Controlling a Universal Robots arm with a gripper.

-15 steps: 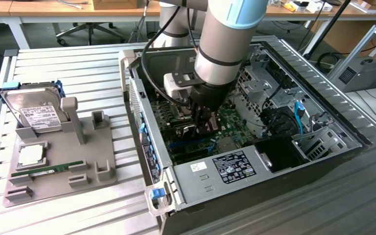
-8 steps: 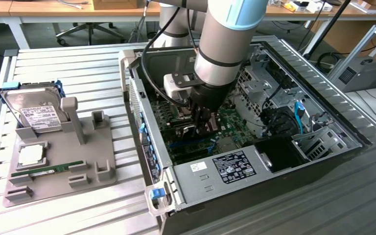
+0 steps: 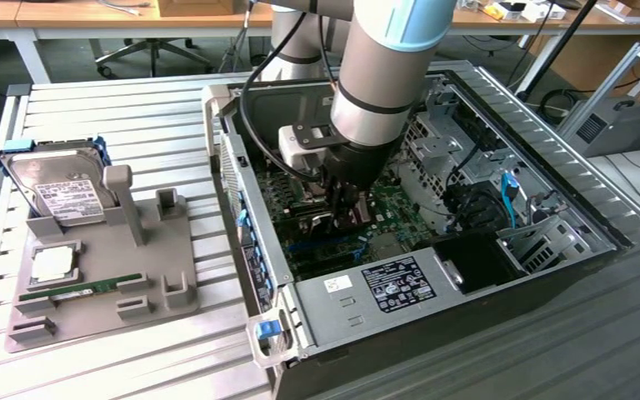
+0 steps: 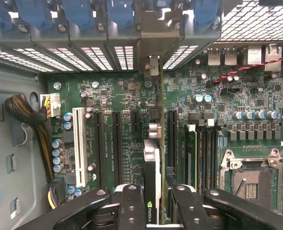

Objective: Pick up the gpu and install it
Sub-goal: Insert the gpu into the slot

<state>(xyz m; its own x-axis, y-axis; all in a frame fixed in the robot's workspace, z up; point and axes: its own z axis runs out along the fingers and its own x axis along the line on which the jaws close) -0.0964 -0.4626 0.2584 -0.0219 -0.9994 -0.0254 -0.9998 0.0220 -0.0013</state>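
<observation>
1. Currently clamping the gpu (image 4: pixel 151 177) in the gripper (image 4: pixel 156 203), with the black fingers (image 4: pixel 131 206) closed against both faces of the card.
2. Holding that card edge-on to the wrist camera, showing only its thin upper edge and a small NVIDIA mark just beside the fingers.
3. Carrying it low inside the open computer case (image 3: pixel 342 321), directly over the green motherboard (image 4: pixel 117 96).
4. Lining it up parallel with the long black expansion slots (image 4: pixel 117 143), between two of them and well to one side of the white slot (image 4: pixel 79 143).
5. Not being able to tell whether the card's lower edge is touching a slot or hanging just clear of the board.
6. Pointing the card's far end toward the perforated rear wall of the case, beneath the row of blue latches (image 4: pixel 79 12).
7. Reaching down from above in the exterior view, with the arm (image 3: pixel 382 75) standing nearly upright over the middle of the case.
8. Passing beside the CPU socket (image 4: pixel 249 179), close to the right finger in the wrist view, and opposite a braided cable bundle (image 4: pixel 24 110) at the other edge of the board.
9. Resting the case on its side, open face up, on a slatted metal table (image 3: pixel 109 100).
10. Showing, on the exterior view's left and well apart from the case, a grey fixture (image 3: pixel 164 267) carrying a silver hard drive (image 3: pixel 64 196) propped up in a blue frame, a square processor chip (image 3: pixel 53 262) and a narrow green RAM stick (image 3: pixel 81 287).
</observation>
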